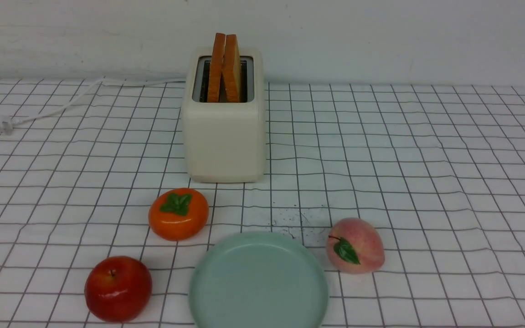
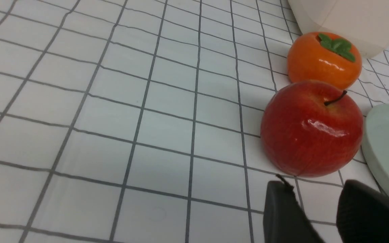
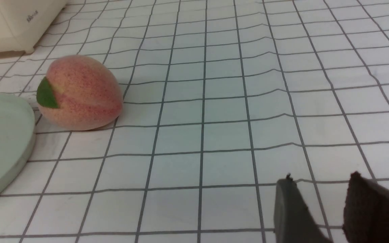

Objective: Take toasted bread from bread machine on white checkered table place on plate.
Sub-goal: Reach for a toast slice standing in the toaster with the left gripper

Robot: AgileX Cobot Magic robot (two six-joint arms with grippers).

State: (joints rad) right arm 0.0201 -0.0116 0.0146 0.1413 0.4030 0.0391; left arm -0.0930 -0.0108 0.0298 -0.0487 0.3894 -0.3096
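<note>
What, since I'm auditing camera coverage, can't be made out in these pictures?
- Toast: front view, lower parts hidden inside the toaster.
- Plate: front view, near rim cut off by the bottom edge.
- Left pincer, right pincer: wrist views, only the fingertips show and the frame edge cuts off the rest; neither appears in the front view.
- Label on the toaster: right wrist view, too small to read.

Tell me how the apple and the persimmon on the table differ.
Colour: the apple is deep red, the persimmon orange.
Top: the apple has a thin dark stem, the persimmon a flat green leafy cap.
Shape: the apple is rounder and taller, the persimmon squatter.
Place: the persimmon lies just in front of the bread machine, the apple farther from it.
Both are glossy and rest on the white checkered table, left of the plate.
</note>
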